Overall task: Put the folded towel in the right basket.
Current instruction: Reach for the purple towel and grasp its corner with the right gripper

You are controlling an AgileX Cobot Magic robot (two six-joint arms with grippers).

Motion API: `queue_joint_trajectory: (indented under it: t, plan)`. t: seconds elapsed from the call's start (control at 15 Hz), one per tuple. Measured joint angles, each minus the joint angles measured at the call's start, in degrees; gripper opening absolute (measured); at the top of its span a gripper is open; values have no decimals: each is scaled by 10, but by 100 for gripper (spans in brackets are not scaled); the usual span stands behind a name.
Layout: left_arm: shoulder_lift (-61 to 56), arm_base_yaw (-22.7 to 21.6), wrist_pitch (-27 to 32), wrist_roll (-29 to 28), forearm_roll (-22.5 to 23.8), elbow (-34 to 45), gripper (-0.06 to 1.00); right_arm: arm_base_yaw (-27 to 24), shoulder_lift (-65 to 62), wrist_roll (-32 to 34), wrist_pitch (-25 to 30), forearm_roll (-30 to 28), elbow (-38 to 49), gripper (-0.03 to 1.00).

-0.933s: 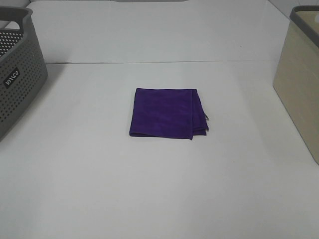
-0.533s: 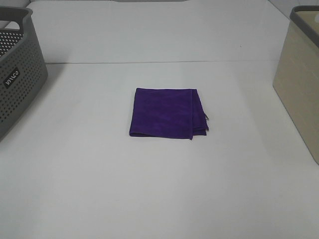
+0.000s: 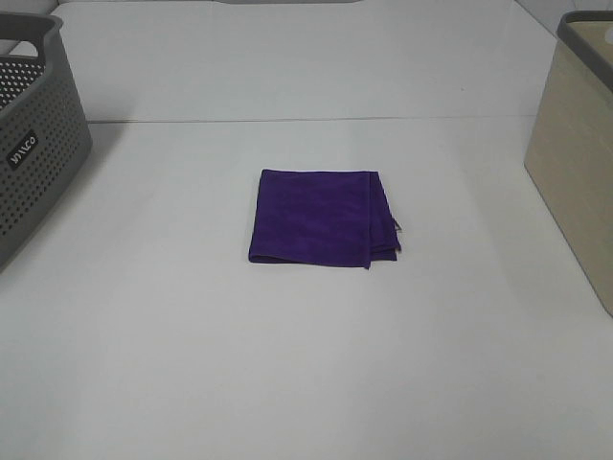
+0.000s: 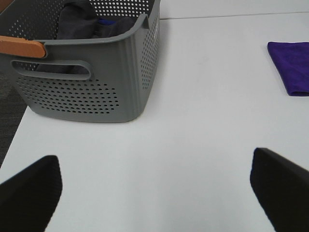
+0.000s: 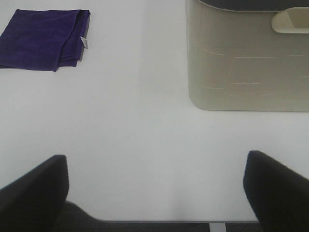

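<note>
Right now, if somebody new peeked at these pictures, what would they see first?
The purple towel, folded in a square, lies alone in the middle of the white table. A grey holey basket stands at the left edge and a beige basket at the right.

Open table [image 3: 306,364] all around towel [image 3: 321,217]

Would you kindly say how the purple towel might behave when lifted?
The towel is folded cloth with loose layers showing at one edge, so it will probably droop and may unfold. It lies thin and flat on the table, so likely light, sliding rather than rolling.
</note>
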State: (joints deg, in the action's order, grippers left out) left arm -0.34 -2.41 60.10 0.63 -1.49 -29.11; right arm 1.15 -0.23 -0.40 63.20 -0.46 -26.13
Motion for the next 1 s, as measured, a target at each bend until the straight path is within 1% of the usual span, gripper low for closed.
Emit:
queue_joint_trajectory:
  t: [1.0]
  plan:
    - [0, 0, 0, 0, 0, 0, 99, 0, 0, 0, 0, 0, 0, 94]
